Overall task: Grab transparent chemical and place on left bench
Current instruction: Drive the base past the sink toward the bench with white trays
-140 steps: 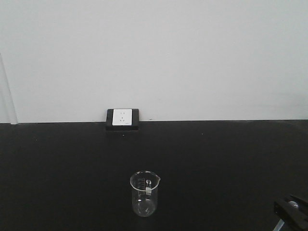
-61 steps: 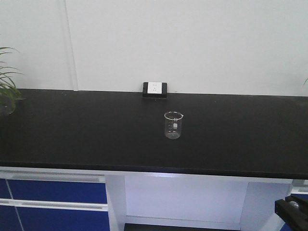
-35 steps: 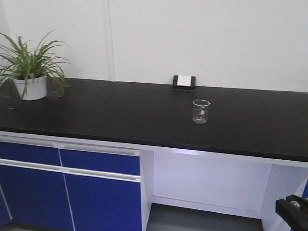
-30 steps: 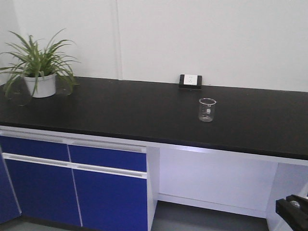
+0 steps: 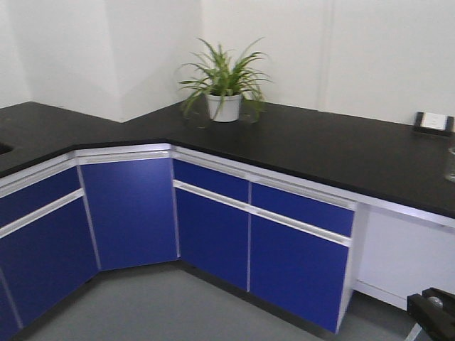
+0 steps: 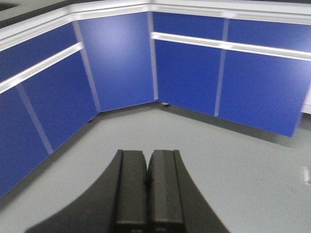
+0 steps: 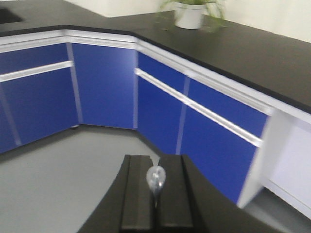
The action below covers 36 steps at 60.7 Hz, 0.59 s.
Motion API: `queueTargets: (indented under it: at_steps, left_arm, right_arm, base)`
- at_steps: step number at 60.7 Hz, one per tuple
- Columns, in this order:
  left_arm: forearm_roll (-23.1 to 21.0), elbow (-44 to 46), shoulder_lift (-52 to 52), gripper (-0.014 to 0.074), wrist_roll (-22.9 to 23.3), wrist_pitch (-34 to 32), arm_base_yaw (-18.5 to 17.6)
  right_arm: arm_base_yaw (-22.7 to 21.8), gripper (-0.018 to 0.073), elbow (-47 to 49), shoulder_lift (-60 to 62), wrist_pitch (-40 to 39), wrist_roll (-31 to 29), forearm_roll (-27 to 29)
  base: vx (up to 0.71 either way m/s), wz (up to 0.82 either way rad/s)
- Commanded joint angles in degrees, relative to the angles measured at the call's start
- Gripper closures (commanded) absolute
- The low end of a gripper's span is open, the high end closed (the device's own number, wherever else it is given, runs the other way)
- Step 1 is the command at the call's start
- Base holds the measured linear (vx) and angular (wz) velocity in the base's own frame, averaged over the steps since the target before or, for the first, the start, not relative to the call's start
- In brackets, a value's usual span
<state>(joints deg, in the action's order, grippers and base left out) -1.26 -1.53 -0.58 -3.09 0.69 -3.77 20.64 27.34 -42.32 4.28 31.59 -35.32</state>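
My right gripper [image 7: 156, 158] is shut on the transparent chemical, a clear pipette whose colourless bulb [image 7: 155, 178] pokes up between the black fingers. The gripper hangs over grey floor in front of blue cabinets and shows in the front view at the bottom right corner [image 5: 432, 317]. The left bench [image 5: 43, 128] is a black countertop running along the left wall to the corner. It also shows in the right wrist view [image 7: 34, 17]. My left gripper [image 6: 147, 153] is shut with nothing in it, above the floor.
A potted green plant [image 5: 224, 85] stands on the black counter past the corner. A wall socket [image 5: 432, 122] and the edge of a glass beaker [image 5: 451, 163] are at the far right. Blue cabinet doors [image 5: 213, 227] line both benches above grey floor [image 5: 163, 305].
The front view has swung far to the left. The beaker slid from the middle to the right edge, and the plant, corner and left bench came into view. The right gripper stays shut on the pipette.
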Motion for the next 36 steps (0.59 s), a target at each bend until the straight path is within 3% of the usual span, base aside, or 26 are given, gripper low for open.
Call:
queueTargets:
  at_steps: [1, 36]
  left_arm:
    - [-0.04, -0.93, -1.10, 0.0600, 0.45, -4.49, -0.10]
    - [-0.04, -0.93, -1.10, 0.0600, 0.45, -4.49, -0.10]
  right_arm:
    - [-0.17, 0.0562, 1.78, 0.20, -3.54, -0.11, -0.59]
    - [-0.17, 0.0562, 1.78, 0.20, -3.54, -0.11, -0.59]
  base:
    - [-0.22, 0.76]
    - [-0.16, 0.60]
